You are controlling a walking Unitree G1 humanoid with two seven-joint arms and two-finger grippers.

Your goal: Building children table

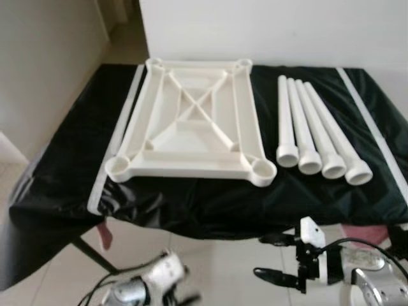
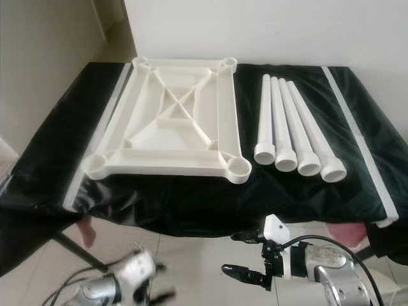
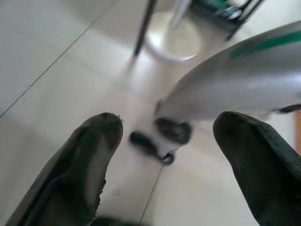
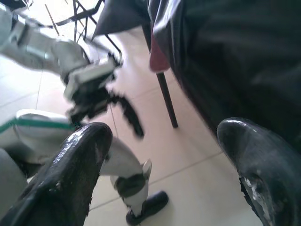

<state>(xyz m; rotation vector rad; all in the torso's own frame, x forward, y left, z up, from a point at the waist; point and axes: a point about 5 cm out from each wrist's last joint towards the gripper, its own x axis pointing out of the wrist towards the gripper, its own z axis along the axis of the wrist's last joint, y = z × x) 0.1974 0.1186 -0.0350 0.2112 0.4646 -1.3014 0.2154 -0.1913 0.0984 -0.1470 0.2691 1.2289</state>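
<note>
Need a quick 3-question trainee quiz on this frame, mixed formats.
1. How many white legs lie on the black-covered table?
2. True or false: the right pincer is holding a leg.
3. The upturned white tabletop lies on which side of the legs: A) robot's left, B) robot's right?

Key: 1. Four, side by side. 2. False; it hangs open below the table's near edge, like the left pincer. 3. A.

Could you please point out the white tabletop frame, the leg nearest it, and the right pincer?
tabletop frame [image 1: 191, 118], left eye view, central cross rib.
nearest leg [image 1: 283, 115], left eye view, mid shaft.
right pincer [image 1: 275, 258], left eye view, between its fingertips.
</note>
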